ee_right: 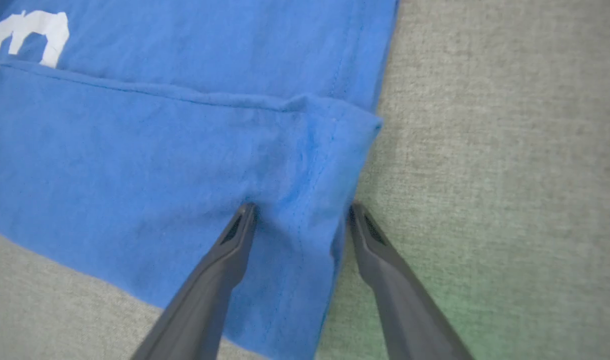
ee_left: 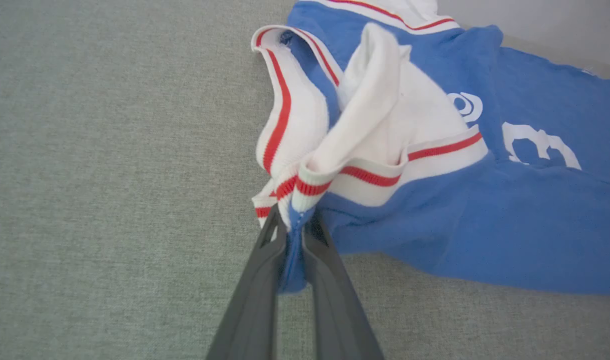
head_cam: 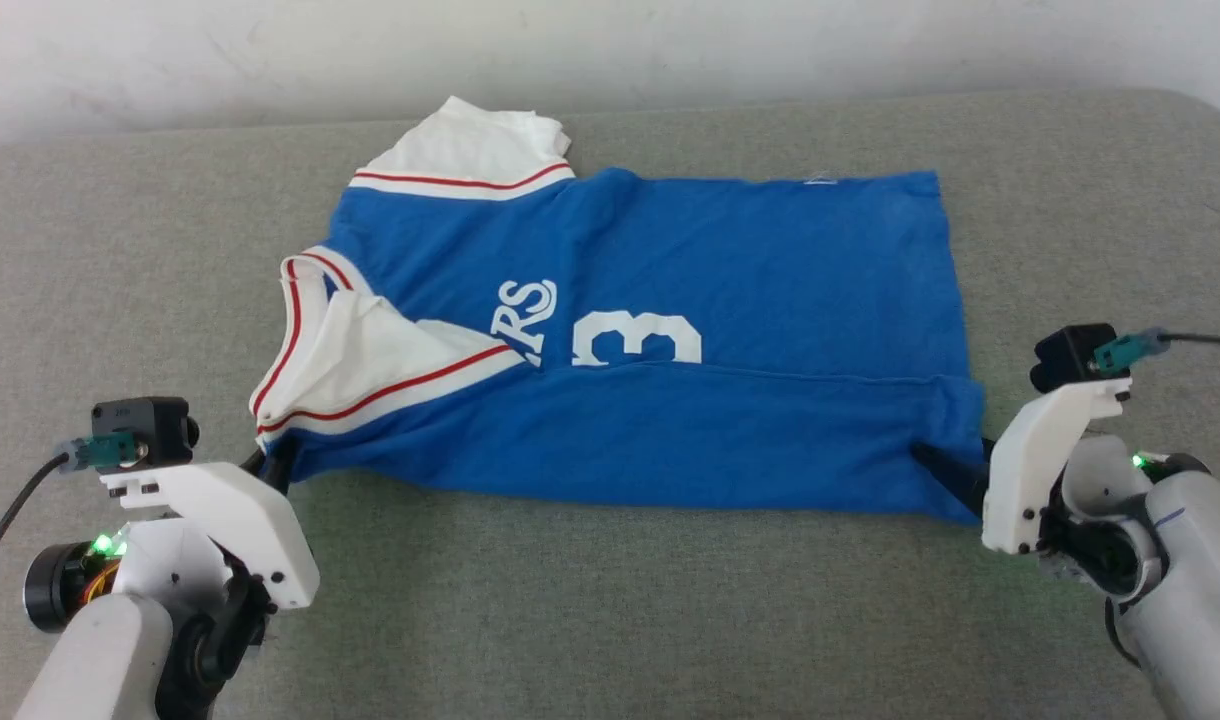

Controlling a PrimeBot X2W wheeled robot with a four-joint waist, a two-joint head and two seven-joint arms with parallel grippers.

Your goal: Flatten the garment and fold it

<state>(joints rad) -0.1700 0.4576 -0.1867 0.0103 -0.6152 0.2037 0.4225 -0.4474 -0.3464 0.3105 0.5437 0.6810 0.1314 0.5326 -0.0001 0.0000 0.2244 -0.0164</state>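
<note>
The garment (head_cam: 750, 290), a royal-blue jersey with white sleeves, red stripes and a white 3, lies spread on the grey table (head_cam: 610, 620). Its near long edge is folded over onto the front. My left gripper (head_cam: 270, 465) is shut on the garment at the near sleeve corner, and the left wrist view shows blue cloth and striped band pinched between the fingers (ee_left: 292, 222). My right gripper (head_cam: 945, 470) stands open at the near hem corner. In the right wrist view its fingers (ee_right: 300, 210) straddle the hem edge of the garment (ee_right: 160, 150), the left fingertip resting on the cloth.
A pale wall (head_cam: 610, 50) runs behind the table's far edge. Bare grey tabletop lies in front of the garment, to its left and beyond the hem on the right (ee_right: 510, 150).
</note>
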